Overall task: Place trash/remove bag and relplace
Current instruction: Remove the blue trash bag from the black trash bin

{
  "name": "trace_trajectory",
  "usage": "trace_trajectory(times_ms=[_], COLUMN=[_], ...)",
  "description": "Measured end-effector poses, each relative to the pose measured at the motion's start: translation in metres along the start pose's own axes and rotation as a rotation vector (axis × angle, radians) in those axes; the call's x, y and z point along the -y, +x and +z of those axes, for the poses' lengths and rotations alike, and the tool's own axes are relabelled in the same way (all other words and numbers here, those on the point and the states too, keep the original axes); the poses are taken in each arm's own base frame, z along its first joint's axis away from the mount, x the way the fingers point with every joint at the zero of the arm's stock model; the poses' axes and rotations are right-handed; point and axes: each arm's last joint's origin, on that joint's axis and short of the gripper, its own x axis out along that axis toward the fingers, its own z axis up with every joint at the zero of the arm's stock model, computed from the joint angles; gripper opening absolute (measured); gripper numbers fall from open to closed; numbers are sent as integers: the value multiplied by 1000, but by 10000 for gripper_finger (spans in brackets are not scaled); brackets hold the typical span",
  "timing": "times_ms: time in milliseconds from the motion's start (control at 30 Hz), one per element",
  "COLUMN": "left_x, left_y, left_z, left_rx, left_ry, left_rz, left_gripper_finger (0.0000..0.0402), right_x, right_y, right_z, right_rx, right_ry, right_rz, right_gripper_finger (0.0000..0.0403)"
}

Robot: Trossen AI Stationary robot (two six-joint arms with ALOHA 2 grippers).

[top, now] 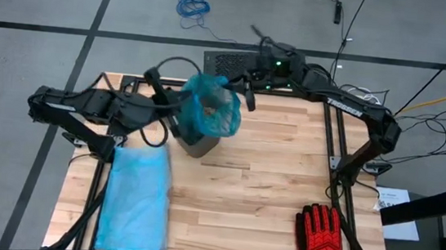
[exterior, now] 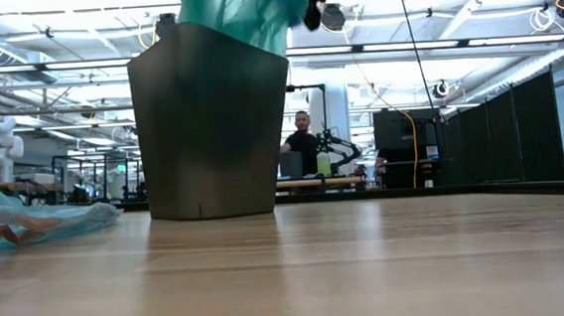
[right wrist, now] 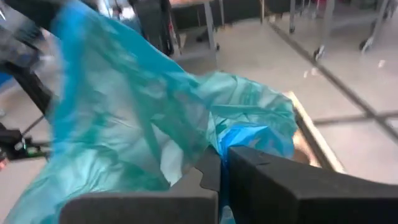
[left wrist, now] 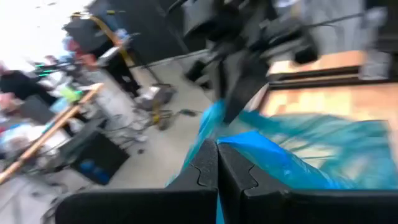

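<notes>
Both end effectors, left (left wrist: pixel 217 163) and right (right wrist: pixel 221 167), pinch opposite bag (top: pixel 212 108) rims above bin (exterior: pixel 210 123).

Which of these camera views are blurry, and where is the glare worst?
Left wrist view: heavy motion blur smears the blue bag and the room behind. Right wrist view: softer blur across the bag. Low view: sharp on the grey bin, with bright ceiling lights glaring behind it. High view: evenly lit and clear, red glove crisp.

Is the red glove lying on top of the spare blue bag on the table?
No. In the high view the red glove lies at the table's near right corner, well apart from the flat blue bag on the left side.
</notes>
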Motion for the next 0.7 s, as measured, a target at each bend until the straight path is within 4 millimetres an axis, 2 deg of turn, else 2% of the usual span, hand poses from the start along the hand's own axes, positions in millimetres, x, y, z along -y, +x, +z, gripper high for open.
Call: trace_trajectory(times_ms=[233,433,567,700], left_x=[14,16,15,14], left_y=[8,8,9,13], left_z=[-15,-18,-18,-21], left_rx=[-73,-91,-94,-116], left_ry=[-14,-43,-43,-57], left_rz=[-53,-53,-49,-36], left_gripper_finger=[0,0,0,0], right_x=[9,7,-1,-16], right_y=[23,13,1,-7], right_z=[-21,-12,-2,9], right_rx=[-80,-43,-12,31], right_ry=[19,2,-14,-48], right_rz=[17,8,10,32], right_gripper_finger=[0,5,41,109])
